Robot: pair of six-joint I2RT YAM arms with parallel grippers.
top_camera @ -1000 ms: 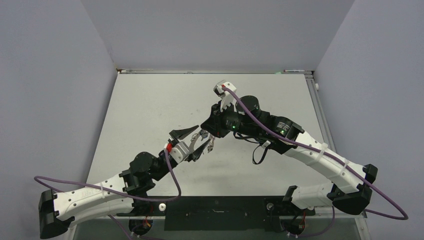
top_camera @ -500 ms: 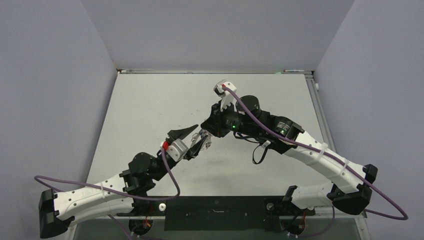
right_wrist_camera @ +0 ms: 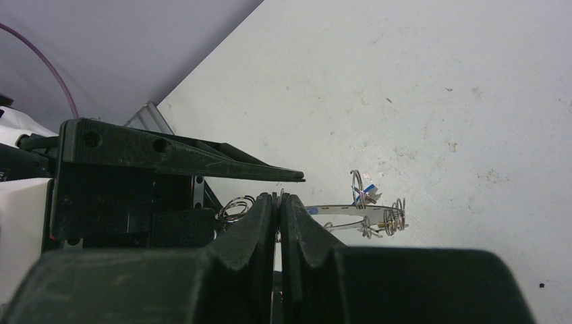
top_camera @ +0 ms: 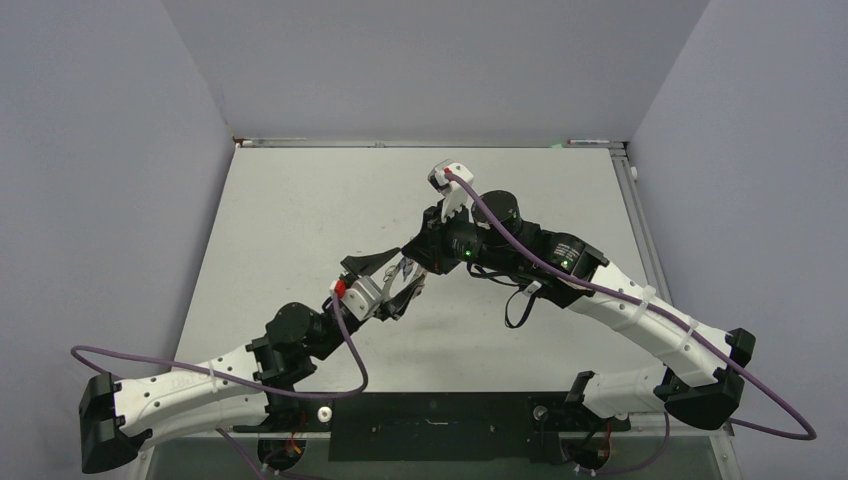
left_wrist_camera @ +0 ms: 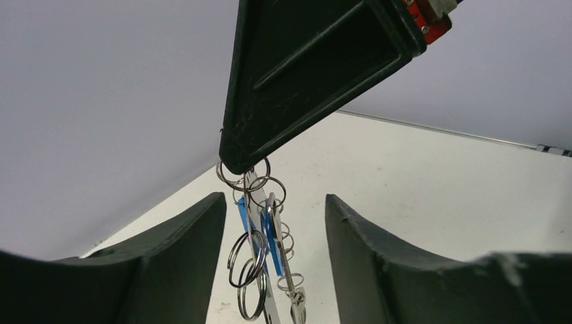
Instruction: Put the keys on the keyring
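I am holding my left gripper open, its curved black plastic fingers straddling the dangling keys: thin silver blades, blue tags. Beyond them, my right gripper is pinching the wiry grey keyring above the table. Compared with a second ago, the left gripper is sitting nearer the right.

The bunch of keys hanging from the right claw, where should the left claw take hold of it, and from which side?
Probably the blue-tagged keys midway down the bunch, just under the shut right claw. They hang straight down, thin and flat, so the open left claw can come in from the left and pinch across them; the loose rings would likely slip.
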